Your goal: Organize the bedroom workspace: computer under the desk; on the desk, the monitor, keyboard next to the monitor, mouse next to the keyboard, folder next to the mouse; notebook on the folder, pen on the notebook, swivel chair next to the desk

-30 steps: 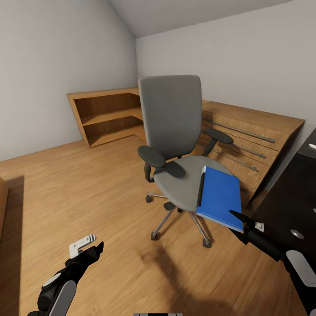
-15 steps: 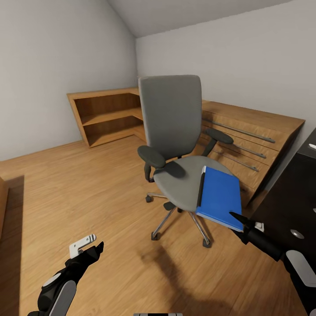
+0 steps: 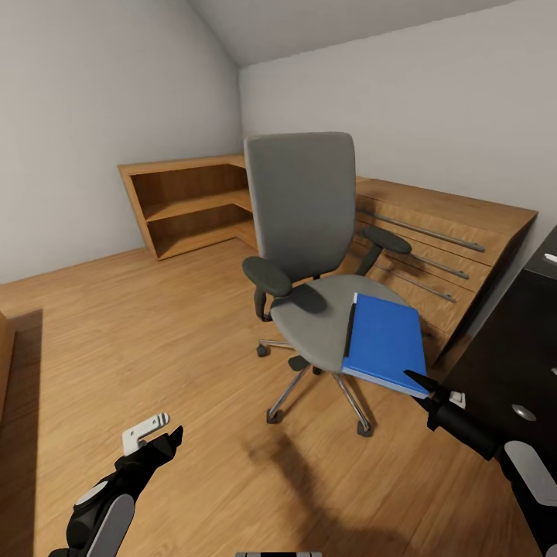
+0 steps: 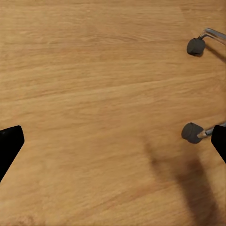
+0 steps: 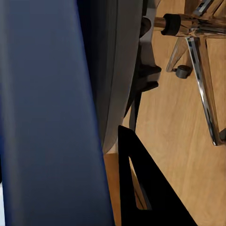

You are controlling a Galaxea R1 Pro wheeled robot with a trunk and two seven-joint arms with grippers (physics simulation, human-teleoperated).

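- the folder (image 3: 384,344) lies on the near right part of the swivel chair (image 3: 309,255) seat, its near corner overhanging the seat edge toward the robot.
- the right gripper (image 3: 418,383) is at that overhanging corner, one black finger tip against or just under the blue edge. in the right wrist view the folder (image 5: 47,113) lies right alongside one dark finger (image 5: 146,188). i can't tell how wide the claw is parted or whether it has hold of anything.
- the left gripper (image 3: 158,437) hangs low over the wood floor (image 3: 116,333), well apart from the chair. its fingers are spread wide with nothing between them; casters (image 4: 192,132) show in its view.
- the glossy black desk (image 3: 510,363) sits just to the right, near the chair.
- the step looks like picking up the folder. to do it well, i'd get one finger under the overhang and one on top, and pinch well in from the corner so the flat cover doesn't pivot or droop.
- lift gently: the chair is on casters and a shove could roll it away.
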